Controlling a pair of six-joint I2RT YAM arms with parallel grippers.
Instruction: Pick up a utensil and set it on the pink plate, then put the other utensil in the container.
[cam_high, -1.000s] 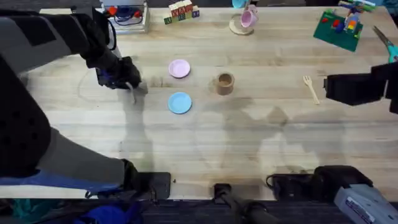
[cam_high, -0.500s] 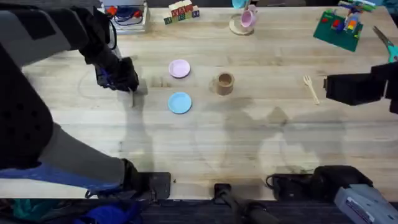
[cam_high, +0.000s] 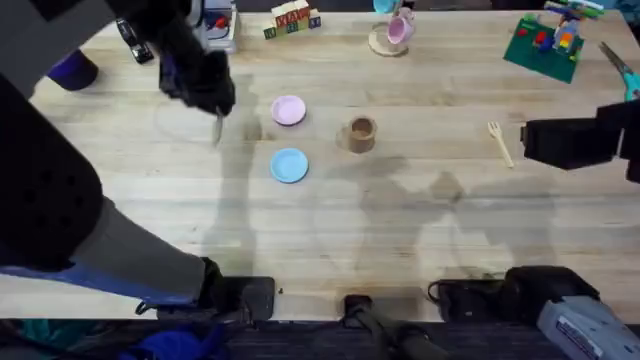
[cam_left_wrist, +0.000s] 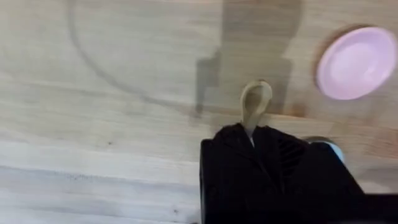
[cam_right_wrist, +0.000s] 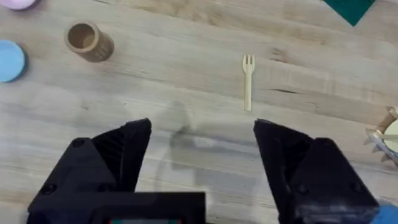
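While the left gripper (cam_high: 213, 100) hangs above the table left of the pink plate (cam_high: 288, 110), its black fingers are clenched on the wooden spoon (cam_left_wrist: 255, 106), bowl poking out past the tips, off the wood. Blue plate (cam_high: 289, 165) lies just beside the pink one. Brown container (cam_high: 361, 133) stands upright right of both. Fork (cam_high: 499, 142) lies flat near the right gripper (cam_right_wrist: 202, 134), whose fingers are spread wide and hold nothing.

Wooden spoon (cam_left_wrist: 255, 101) lifted; fork (cam_high: 499, 142) flat on table.
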